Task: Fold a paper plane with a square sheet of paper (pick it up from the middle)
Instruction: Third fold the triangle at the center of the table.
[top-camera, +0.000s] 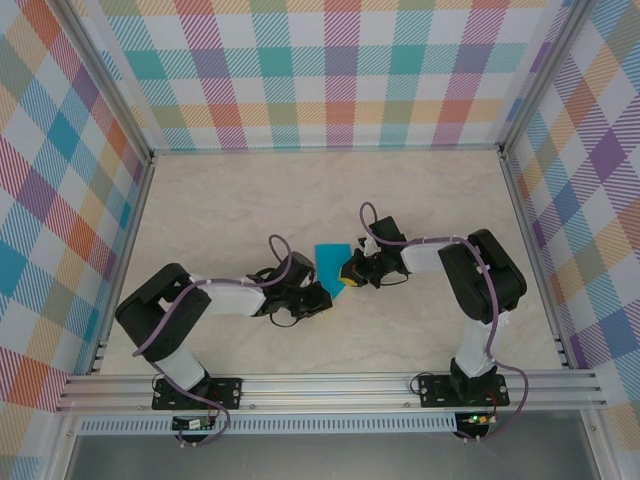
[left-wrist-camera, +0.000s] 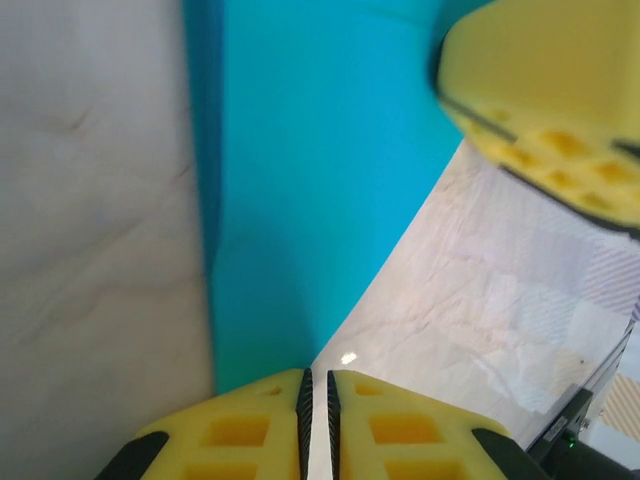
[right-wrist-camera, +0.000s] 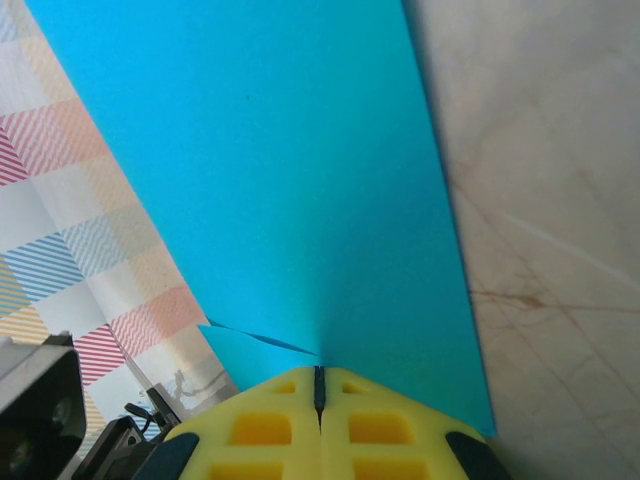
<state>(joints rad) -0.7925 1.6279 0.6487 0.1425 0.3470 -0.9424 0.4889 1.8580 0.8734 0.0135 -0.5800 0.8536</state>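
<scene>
The square sheet of paper (top-camera: 329, 256) is teal-blue and sits at the table's centre between both grippers. My right gripper (top-camera: 349, 274) is shut on the sheet's right edge. In the right wrist view the paper (right-wrist-camera: 280, 180) fans out from the right gripper (right-wrist-camera: 320, 372), with a small crease by the tips. My left gripper (top-camera: 323, 295) sits just left of it. In the left wrist view the left gripper (left-wrist-camera: 319, 376) keeps a narrow slit with bare table showing through, and the paper (left-wrist-camera: 300, 180) tapers to a corner at its left fingertip. The right gripper's yellow finger (left-wrist-camera: 545, 105) shows at upper right.
The marbled tabletop (top-camera: 230, 200) is enclosed by checked walls (top-camera: 330, 70) at the back and both sides. An aluminium rail (top-camera: 330, 385) runs along the near edge, where both arm bases are bolted.
</scene>
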